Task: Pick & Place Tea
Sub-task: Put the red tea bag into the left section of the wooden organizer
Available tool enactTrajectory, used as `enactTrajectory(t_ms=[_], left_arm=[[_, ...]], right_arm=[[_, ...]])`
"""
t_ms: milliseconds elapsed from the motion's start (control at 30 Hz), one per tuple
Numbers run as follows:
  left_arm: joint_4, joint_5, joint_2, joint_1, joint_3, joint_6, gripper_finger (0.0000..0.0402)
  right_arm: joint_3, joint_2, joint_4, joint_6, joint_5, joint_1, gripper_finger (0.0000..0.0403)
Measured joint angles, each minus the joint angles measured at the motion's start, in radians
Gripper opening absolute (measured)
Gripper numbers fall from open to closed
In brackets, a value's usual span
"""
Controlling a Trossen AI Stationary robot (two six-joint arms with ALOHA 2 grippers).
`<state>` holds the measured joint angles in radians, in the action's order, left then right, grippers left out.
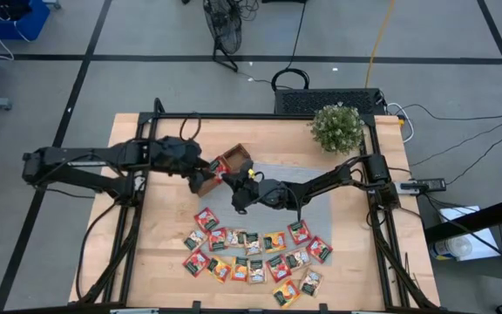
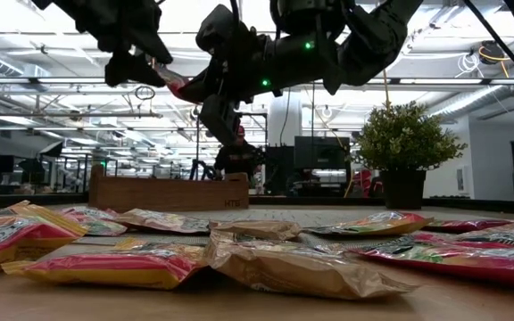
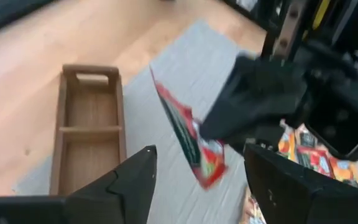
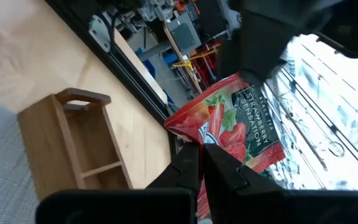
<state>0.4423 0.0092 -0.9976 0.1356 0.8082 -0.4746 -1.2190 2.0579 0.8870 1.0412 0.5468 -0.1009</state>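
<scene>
My right gripper pinches the light, crinkly red strawberry tea sachet by its edge above the brown wooden compartment tray; my left gripper gapes empty beside it.

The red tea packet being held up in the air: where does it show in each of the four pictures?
High view: the red tea packet sits mid-table between both arms, over the wooden tray.
Low view: upper left, high above the table.
Left wrist view: centre, edge-on, right of the tray.
Right wrist view: centre right, pinched in the right end effector.
Shared landmark: the wooden tray.
</scene>
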Motion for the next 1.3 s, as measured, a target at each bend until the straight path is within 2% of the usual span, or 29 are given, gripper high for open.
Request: enactTrajectory(t_ms=[233,367,533,733,900,1000,1133,1200,1300], left_arm=[[-0.001,-0.007,0.012,0.001,0.000,-0.006,0.0225],[-0.001,-0.009,0.011,0.006,0.001,-0.006,0.0202],[0.001,-0.007,0.001,0.025,0.000,-0.004,0.0139],[-0.002,0.041,0.002,0.050,0.000,0.075,0.0017],[-0.004,0.016,0.003,0.055,0.000,0.166,0.0004],[-0.006,-0.048,0.011,0.054,0.000,0.219,0.0004],[0.008,-0.119,0.030,0.056,0.000,0.285,0.0003],[0.047,-0.149,0.040,0.054,0.000,0.298,0.0003],[0.128,-0.196,0.045,0.052,0.000,0.287,0.0002]], right_arm=[[0.000,0.000,0.000,-0.005,0.000,0.000,0.0004],[0.000,0.000,0.002,-0.005,0.000,-0.002,0.0004],[0.000,0.000,0.003,-0.005,0.000,-0.006,0.0004],[0.000,0.000,0.000,-0.008,0.000,-0.006,0.0004],[0.000,0.000,0.000,-0.108,-0.001,-0.007,0.0010],[-0.002,-0.004,-0.030,-0.200,-0.022,-0.007,0.0032],[-0.001,-0.006,-0.096,-0.337,-0.031,-0.020,0.0092],[-0.001,-0.006,-0.110,-0.392,-0.014,-0.028,0.0126],[-0.001,-0.006,-0.123,-0.418,0.069,-0.047,0.0176]])
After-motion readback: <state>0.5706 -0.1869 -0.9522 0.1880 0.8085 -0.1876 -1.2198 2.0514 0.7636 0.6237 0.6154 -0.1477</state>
